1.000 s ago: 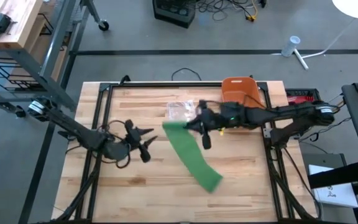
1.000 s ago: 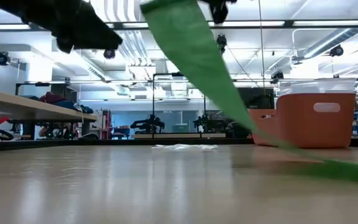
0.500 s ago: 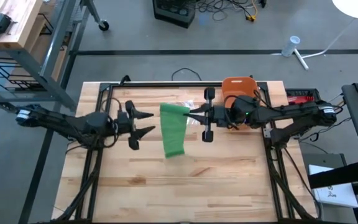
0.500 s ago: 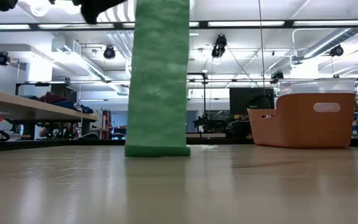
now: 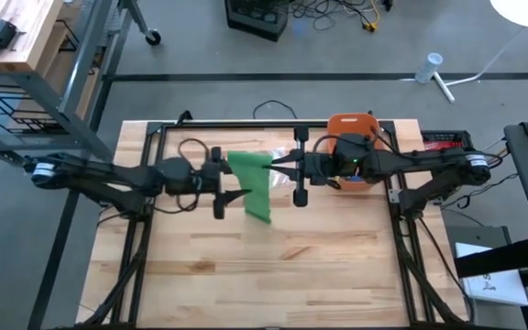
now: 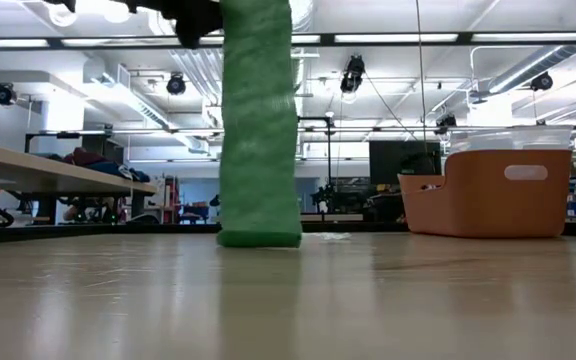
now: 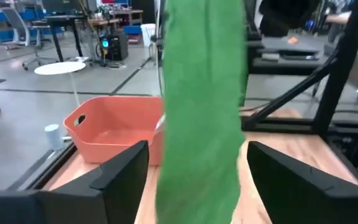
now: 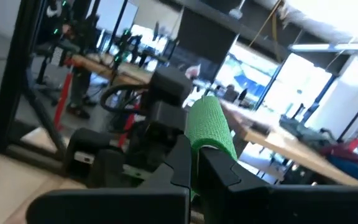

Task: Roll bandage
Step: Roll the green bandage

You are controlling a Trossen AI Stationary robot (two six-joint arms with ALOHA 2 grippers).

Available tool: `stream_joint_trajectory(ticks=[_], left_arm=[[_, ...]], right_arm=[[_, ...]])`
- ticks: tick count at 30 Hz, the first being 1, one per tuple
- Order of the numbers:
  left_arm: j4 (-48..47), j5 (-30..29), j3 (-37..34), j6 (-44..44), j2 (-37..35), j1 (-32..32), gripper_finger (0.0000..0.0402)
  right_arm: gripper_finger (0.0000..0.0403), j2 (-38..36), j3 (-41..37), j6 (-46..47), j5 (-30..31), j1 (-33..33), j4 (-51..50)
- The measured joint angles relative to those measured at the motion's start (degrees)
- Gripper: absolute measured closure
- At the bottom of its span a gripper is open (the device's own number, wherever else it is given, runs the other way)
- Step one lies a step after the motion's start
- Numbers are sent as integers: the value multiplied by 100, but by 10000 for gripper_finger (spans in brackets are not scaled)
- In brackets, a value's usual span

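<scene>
A long green bandage (image 6: 258, 120) hangs straight down over the table's middle, and its lower end (image 6: 259, 238) reaches the table top. My right gripper (image 5: 276, 165) is shut on its upper end, high above the table. My left gripper (image 5: 232, 180) is lower and comes from the table's left. It is open, one finger (image 7: 126, 171) on each side of the hanging strip (image 7: 201, 112), and I see no touch there. My right gripper pinches the bandage's upper end (image 8: 209, 127) between the tips of its two fingers (image 8: 185, 163). The fingers lie level and come from the table's right. The strip hangs below them, straight and unrolled, down to the table.
An orange bin (image 5: 351, 136) stands at the far right of the table, just behind my right arm, and shows in the low view as the orange bin (image 6: 488, 195). A clear plastic wrapper (image 5: 266, 158) lies on the wood under the grippers. Bare wood fills the near half.
My right gripper has risen and rolled, drawing the bandage up. Its lower part lay slanting toward the near right and now hangs straight. My left gripper has swung from the near left up toward the bandage, opened wider, and now straddles the strip.
</scene>
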Motion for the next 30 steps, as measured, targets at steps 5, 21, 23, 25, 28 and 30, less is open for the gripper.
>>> stream_joint_trajectory(ticks=[5, 21, 23, 25, 28, 30], left_arm=[[9, -163, 204, 320, 460, 20, 191], [144, -1336, 211, 1197, 813, 596, 401], [330, -1328, 203, 1348, 834, 860, 401], [413, -1242, 196, 1481, 835, 1159, 401], [690, -819, 203, 1666, 827, 1632, 401], [716, -629, 293, 1771, 813, 1938, 401]], right_arm=[[400, -17, 300, 146, -198, 2, -640], [400, -415, 388, 1121, -1263, 7, -1028], [400, -432, 388, 1271, -1501, 40, -1129], [401, -399, 388, 1331, -1762, 94, -1159], [401, -337, 381, 1372, -2249, 222, -1231], [401, -283, 381, 1431, -2394, 297, -1262]])
